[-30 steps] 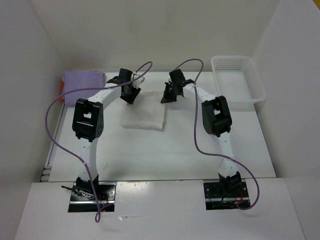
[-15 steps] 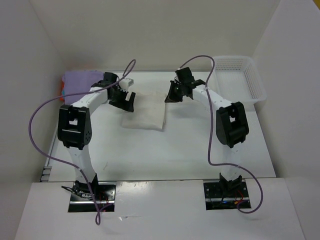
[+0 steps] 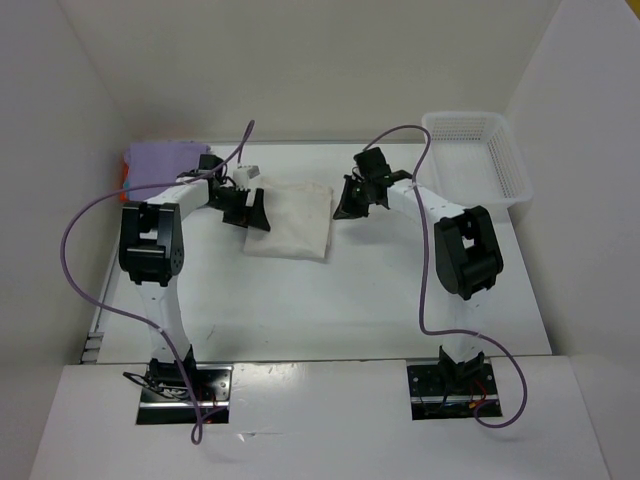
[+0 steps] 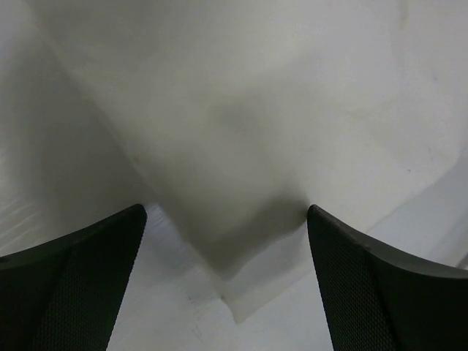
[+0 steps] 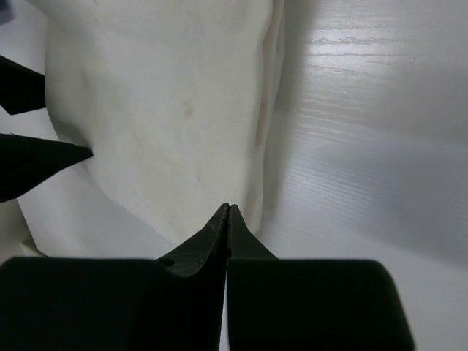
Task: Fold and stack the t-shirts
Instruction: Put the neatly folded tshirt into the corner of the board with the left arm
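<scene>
The folded off-white t-shirt (image 3: 292, 222) lies flat at the far middle of the worktop (image 3: 330, 300). The lavender t-shirt (image 3: 165, 160) sits on the orange t-shirt (image 3: 122, 182) in the far left corner. The left fingers (image 4: 73, 278) stand wide apart at the off-white shirt's left edge, holding nothing, and the right fingers (image 5: 212, 245) are pressed together, empty, at its right edge.
</scene>
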Tool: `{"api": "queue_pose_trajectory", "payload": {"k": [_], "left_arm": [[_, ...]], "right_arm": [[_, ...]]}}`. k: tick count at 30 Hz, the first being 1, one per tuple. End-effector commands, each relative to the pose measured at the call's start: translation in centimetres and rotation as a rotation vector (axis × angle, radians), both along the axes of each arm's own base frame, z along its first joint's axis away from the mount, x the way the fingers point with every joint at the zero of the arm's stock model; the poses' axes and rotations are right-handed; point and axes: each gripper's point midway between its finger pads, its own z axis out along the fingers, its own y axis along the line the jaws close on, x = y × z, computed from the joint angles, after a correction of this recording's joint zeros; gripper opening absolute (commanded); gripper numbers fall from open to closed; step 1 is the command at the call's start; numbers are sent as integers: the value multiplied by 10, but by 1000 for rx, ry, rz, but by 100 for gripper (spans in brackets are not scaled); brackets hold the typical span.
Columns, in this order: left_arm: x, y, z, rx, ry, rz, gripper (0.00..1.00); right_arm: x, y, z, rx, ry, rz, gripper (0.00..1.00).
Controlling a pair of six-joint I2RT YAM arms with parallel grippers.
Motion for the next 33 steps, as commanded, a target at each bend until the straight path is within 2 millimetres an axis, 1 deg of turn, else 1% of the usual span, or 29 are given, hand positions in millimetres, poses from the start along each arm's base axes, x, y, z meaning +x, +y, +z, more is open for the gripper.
{"api": "queue_pose_trajectory", "payload": {"k": [1,4,5,6,7,9,10,12,13,14,15,16,17,18,19,20,21,22,23,24,25,26,27,28,29,30,31,32,33], "left_arm": [[-13,-14,-10,-80,74,-34,99],[-15,-18,-14,-81,91,-36,99],[-19,-18,-20,-81,117,-35,99],[-17,-18,-23,-81,120,-35,99],[-19,-18,-23,-80,131,-35,99],[-22,-19,-34,-62,154,-37,99],[-21,-18,-35,-55,159,-27,99],[-21,-18,-45,-56,185,-19,99],[-21,-18,-46,-56,195,-19,99],[-22,-18,-50,-55,205,-19,99],[-23,-18,-55,-57,229,-10,95],[-20,-24,-50,-67,215,-23,93],[-22,-24,-58,-65,240,-22,91],[-22,-25,-57,-76,240,-25,87],[-20,-26,-59,-77,248,-18,85],[-21,-26,-63,-77,258,-18,84],[-18,-26,-61,-77,248,-18,81],[-19,-26,-65,-77,257,-18,77],[-20,-28,-67,-91,267,-22,71],[-21,-29,-66,-101,268,-25,69],[-23,-30,-69,-111,279,-28,67],[-25,-34,-69,-138,290,-36,65],[-25,-36,-67,-151,291,-40,59],[-27,-37,-69,-164,295,-51,57],[-24,-41,-64,-191,288,-60,55],[-25,-43,-62,-204,288,-64,53],[-28,-44,-65,-216,300,-74,45],[-25,-45,-61,-228,283,-86,40],[-29,-52,-58,-249,297,-100,31]], "right_arm": [[7,5,30,36,-96,-7,1],[7,5,26,37,-83,-14,1],[8,4,21,27,-77,-20,1],[9,3,21,24,-75,-34,1],[10,4,12,19,-48,-42,1],[9,2,-6,-3,1,-57,1],[8,2,-14,-4,20,-67,1],[9,2,-27,-14,62,-93,1],[6,-1,-46,-39,105,-110,1],[5,-1,-53,-45,127,-117,1],[7,0,-59,-46,140,-124,1],[3,-2,-77,-41,194,-131,1],[4,1,-82,-36,206,-125,1],[5,8,-83,-4,220,-112,1],[3,9,-97,-2,245,-105,1],[7,12,-97,7,241,-114,1],[3,16,-102,7,256,-100,1],[5,17,-104,8,254,-100,1],[0,20,-112,2,275,-99,1],[4,22,-108,8,263,-99,1],[2,23,-113,10,278,-94,1],[5,24,-110,14,270,-93,1],[3,25,-114,15,278,-80,1],[-2,28,-115,10,286,-72,1],[-3,27,-119,5,295,-72,1],[-4,29,-118,13,299,-66,1],[-4,28,-119,10,295,-59,1],[-2,30,-116,14,286,-58,1],[-4,30,-120,17,298,-54,1]]}}
